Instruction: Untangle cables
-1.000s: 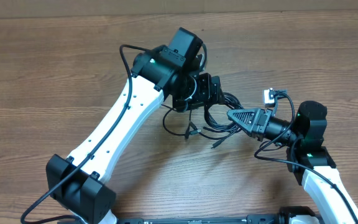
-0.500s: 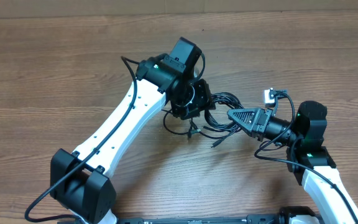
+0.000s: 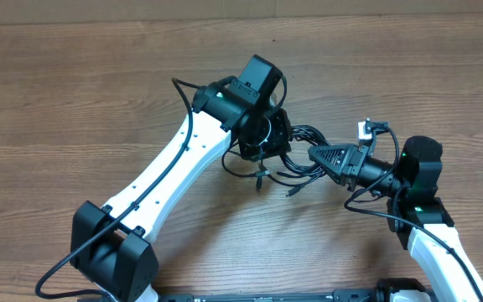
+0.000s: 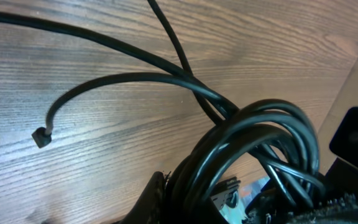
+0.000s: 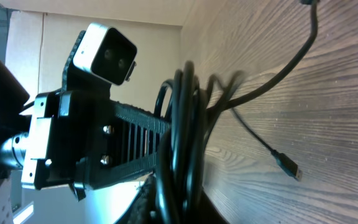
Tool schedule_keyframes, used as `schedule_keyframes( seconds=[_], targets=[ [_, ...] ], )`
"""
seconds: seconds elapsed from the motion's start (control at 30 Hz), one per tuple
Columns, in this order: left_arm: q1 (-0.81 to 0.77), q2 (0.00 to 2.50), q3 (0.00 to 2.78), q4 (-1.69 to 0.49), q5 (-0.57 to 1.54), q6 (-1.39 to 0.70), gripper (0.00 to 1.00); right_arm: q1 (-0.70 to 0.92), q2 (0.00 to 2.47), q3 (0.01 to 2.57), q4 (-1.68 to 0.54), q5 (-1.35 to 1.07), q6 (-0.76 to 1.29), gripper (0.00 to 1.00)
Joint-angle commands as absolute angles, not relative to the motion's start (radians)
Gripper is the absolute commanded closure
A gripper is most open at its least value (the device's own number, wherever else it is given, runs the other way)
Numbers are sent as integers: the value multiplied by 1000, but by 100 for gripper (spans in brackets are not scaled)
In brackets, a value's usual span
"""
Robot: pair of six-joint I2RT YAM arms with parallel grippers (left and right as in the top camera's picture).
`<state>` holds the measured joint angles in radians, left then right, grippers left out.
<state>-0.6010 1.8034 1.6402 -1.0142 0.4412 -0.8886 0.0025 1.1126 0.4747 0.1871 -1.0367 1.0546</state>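
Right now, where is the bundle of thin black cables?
Overhead view: the bundle of thin black cables sits right of centre, between the left gripper and the right gripper, loose ends trailing toward the robot.

Overhead: fixed high above the wooden table [image 3: 57, 101], facing straight down, far enough back to take in most of its surface, with the coil of cables [image 3: 300, 170] just right of frame centre. Left wrist: very close, angled down onto the table [image 4: 104, 162], the coil [image 4: 260, 149] filling the lower right. Right wrist: close and rolled, the table [image 5: 303, 112] standing along the right side, facing the left arm's wrist camera [image 5: 102, 55] at upper left; the coil [image 5: 182, 143] is shared by all three views.
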Motion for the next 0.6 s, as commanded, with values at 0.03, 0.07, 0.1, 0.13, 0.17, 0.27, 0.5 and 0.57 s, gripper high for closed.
schedule_keyframes(
  seconds=[0.03, 0.07, 0.1, 0.13, 0.17, 0.27, 0.5, 0.57],
  targets=[
    [-513, 1811, 1639, -998, 432, -925, 96, 7, 1109, 498, 193, -1022, 1065, 84],
    [-487, 1811, 1639, -997, 459, -925, 96, 7, 1109, 498, 193, -1009, 1062, 83],
    [-470, 1811, 1639, -997, 479, -925, 96, 7, 1108, 498, 192, -997, 1049, 80],
    [-439, 1811, 1639, -997, 510, -925, 96, 7, 1109, 498, 186, -979, 1025, 72],
    [-418, 1811, 1639, -997, 531, -925, 96, 7, 1109, 498, 178, -970, 1010, 67],
    [-371, 1811, 1639, -999, 556, -926, 96, 7, 1109, 498, 158, -962, 959, 59],
    [-360, 1811, 1639, -1045, 550, -1084, 96, 8, 1109, 498, 124, -962, 808, 49],
    [-360, 1811, 1639, -1047, 538, -1088, 96, 17, 1109, 498, 126, -962, 790, 47]
  ],
)
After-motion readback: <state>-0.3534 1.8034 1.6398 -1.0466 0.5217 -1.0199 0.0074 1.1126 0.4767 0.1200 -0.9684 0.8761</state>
